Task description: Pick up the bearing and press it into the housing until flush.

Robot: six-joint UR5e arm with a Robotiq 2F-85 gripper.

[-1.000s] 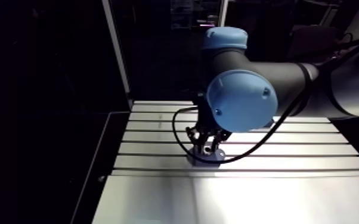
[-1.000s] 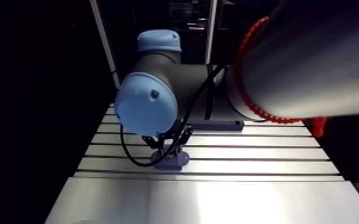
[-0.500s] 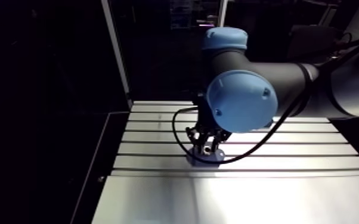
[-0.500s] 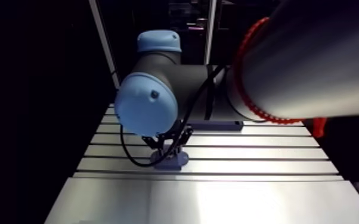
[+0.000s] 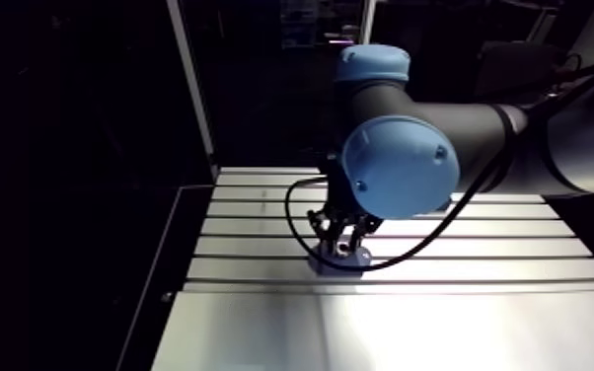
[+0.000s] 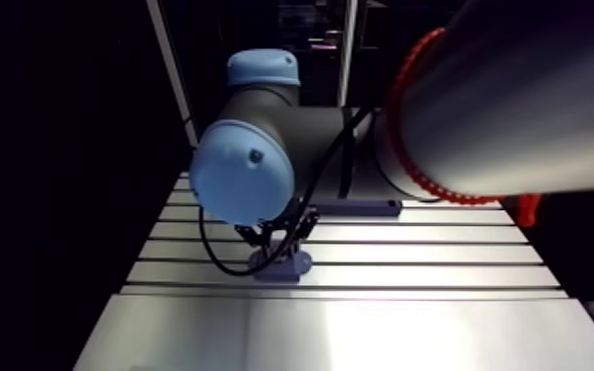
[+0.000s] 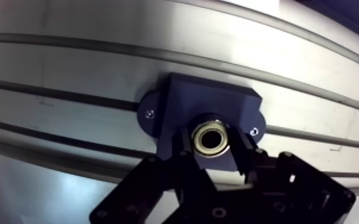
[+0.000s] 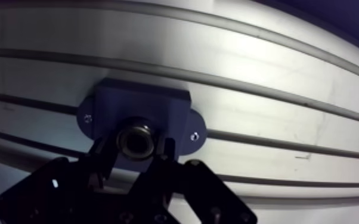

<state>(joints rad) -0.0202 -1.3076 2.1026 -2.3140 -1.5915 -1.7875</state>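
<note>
Pincer [image 7: 213,143] tight on bearing [image 7: 210,136] atop housing [image 7: 213,100]; same as before

Arm view: gripper [image 5: 338,247] top hidden behind blue joint cap [image 5: 400,166]; fingers too small and dark to read. Housing [image 6: 296,264] partly covered by gripper, bearing not vis. Wrist view: bearing [image 7: 210,138] sides covered by fingers [image 7: 180,149] clamped on it; can't tell how deep it sits. Housing's near side hidden behind gripper. Table [image 7: 68,24] edges cut off.
</note>
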